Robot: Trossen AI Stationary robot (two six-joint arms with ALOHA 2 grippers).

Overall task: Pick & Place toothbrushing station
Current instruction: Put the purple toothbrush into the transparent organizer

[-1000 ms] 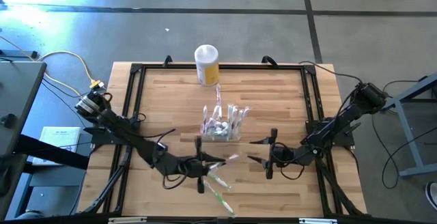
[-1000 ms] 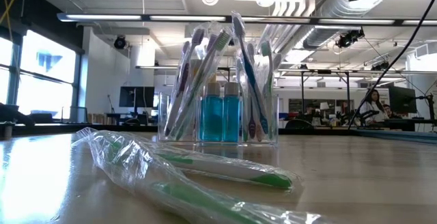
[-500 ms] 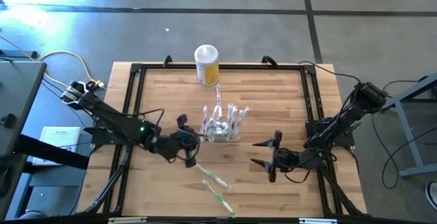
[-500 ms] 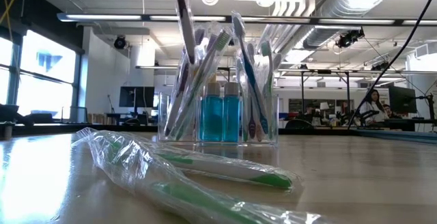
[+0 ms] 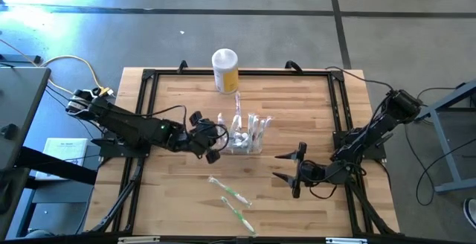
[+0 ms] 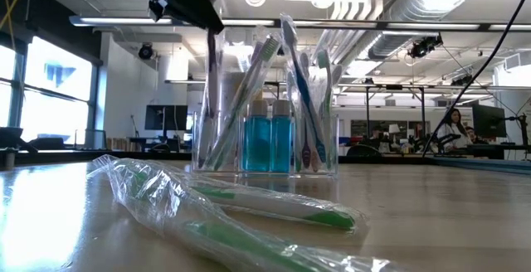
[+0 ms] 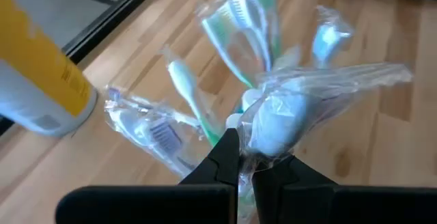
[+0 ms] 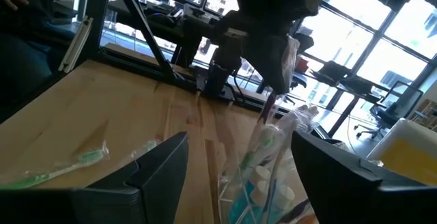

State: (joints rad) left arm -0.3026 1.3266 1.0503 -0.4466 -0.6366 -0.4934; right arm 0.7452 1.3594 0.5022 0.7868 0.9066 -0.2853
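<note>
The toothbrushing station [image 5: 243, 135], a see-through holder with wrapped brushes and small blue bottles, stands at the table's middle [image 6: 265, 143]. My left gripper [image 5: 214, 146] hovers at its left side, above it in the low view [image 6: 199, 15], shut on a wrapped toothbrush [image 6: 211, 65]. My right gripper [image 5: 287, 167] waits open to the station's right, nearer the front edge, with nothing between its fingers [image 8: 239, 176]. Two more wrapped green toothbrushes [image 5: 229, 191] [image 5: 239, 217] lie flat on the wood near the front. My left gripper pinches the wrapped toothbrush near its upper end [image 7: 263, 142] between its two fingers, plastic sleeve and all. The fingers slant downward from the table's left. The brush hangs nearly upright below them [image 8: 268, 104], lifted off the table, its lower end among the brushes at the station's left side.
A yellow canister with a white lid [image 5: 225, 68] stands at the table's far edge. A black frame [image 5: 145, 110] runs along the table's sides. Bare wood lies between the station and the canister.
My left gripper has carried the wrapped toothbrush from the spot by the loose brushes near the front toward the far edge and up to the station's left side. It has turned, so the brush now hangs upright instead of lying near level.
</note>
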